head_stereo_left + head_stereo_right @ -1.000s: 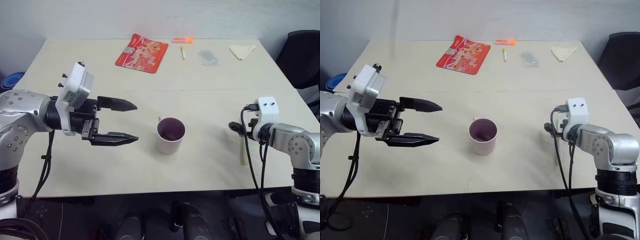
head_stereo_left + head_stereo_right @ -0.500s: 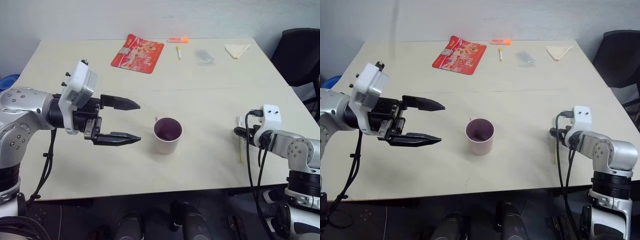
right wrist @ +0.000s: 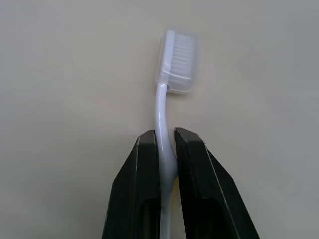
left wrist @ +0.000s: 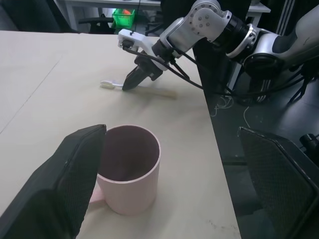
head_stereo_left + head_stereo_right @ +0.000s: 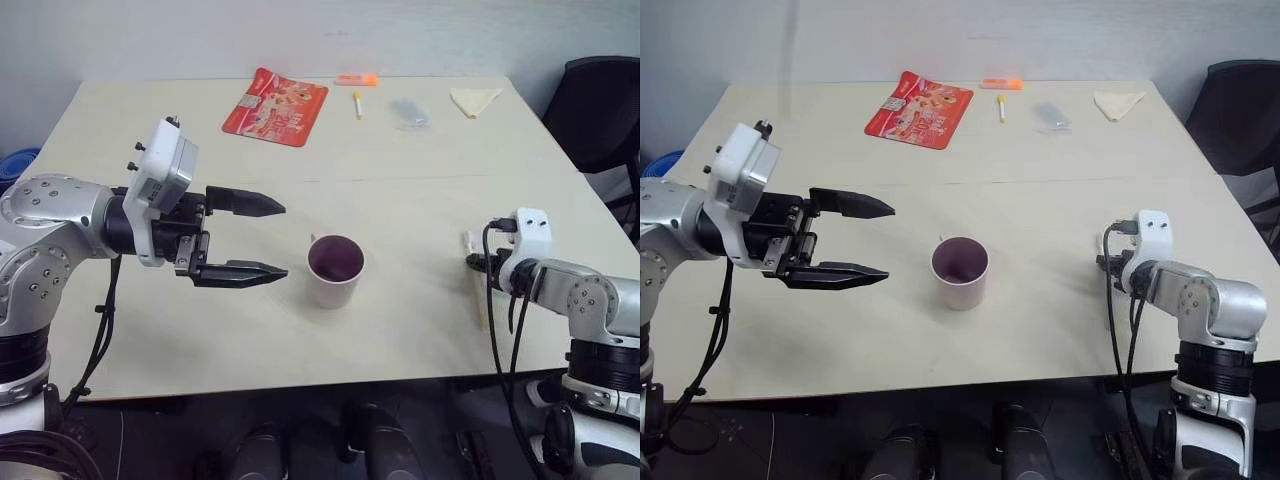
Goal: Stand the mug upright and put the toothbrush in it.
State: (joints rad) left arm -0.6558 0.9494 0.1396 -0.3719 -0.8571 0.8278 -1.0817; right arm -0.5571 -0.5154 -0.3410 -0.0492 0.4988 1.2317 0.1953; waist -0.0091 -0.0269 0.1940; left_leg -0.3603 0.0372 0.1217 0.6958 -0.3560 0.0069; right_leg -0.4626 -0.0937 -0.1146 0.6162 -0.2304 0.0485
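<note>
On table, right hand [image 3: 165,144] clamps toothbrush [image 3: 169,99] neck; left hand [image 5: 268,238] wide open.

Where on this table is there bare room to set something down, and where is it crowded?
Bare: the broad middle band of the table between the mug and the far row, and the near strip in front of the mug. Crowded: the far edge, with the red packet, orange marker, short stick, clear wrapper and folded cloth. The right gripper pinches the toothbrush at the right edge.
</note>
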